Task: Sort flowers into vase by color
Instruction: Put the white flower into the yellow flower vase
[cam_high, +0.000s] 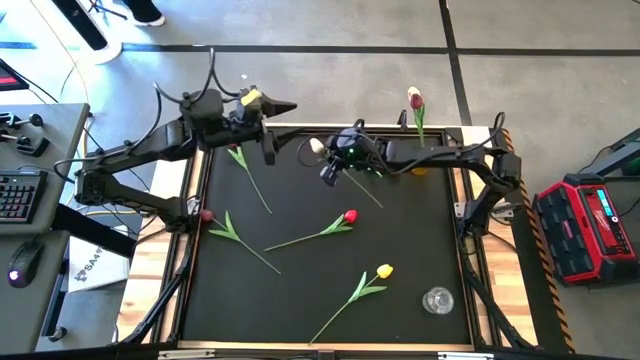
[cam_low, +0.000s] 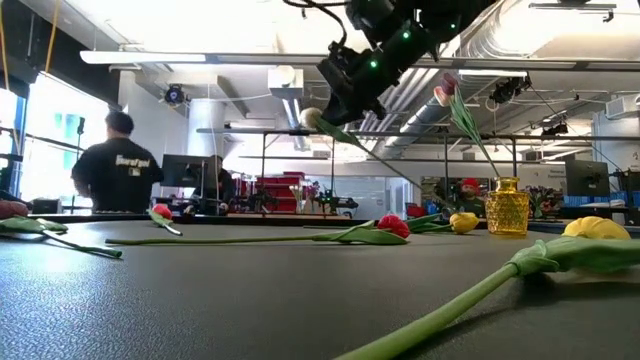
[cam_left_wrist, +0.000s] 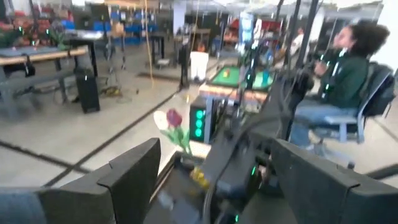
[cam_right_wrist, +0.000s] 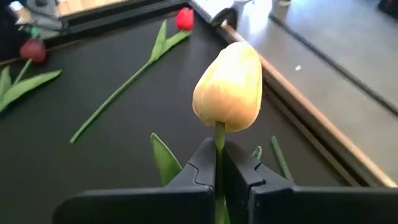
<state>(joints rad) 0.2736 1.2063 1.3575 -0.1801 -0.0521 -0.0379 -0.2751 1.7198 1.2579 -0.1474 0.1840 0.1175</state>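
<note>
Right end effector (cam_right_wrist: 219, 171) clamped on cream tulip (cam_right_wrist: 227, 87) just under the head, stem pinched between both fingers; raised above far-centre tabletop (cam_high: 420, 250), stem trailing down toward the right; head seen as pale blob in high view (cam_high: 317, 146). Left end effector (cam_high: 283, 106) raised at far-left edge, fingers spread wide, nothing clearly between them; yellow tag fixed on its arm. Amber vase (cam_low: 507, 207) at far right with one dark red and one white tulip (cam_high: 415, 99) already in it; clear glass vase (cam_high: 437, 299) near right, nothing visible in it. On the tabletop: red tulip (cam_high: 349, 216) at centre, yellow tulip (cam_high: 384, 271) nearer, another red tulip (cam_high: 206, 215) at left edge, one green stem (cam_high: 248, 172) far left. Judged: tulips very light, stems thin and bendy, heads soft; grip on stem, not head or leaves; hold close under head likely leaves long stem swinging, mid-stem probably steadier for vase entry; plastic stem possibly slippery in narrow pinch.
</note>
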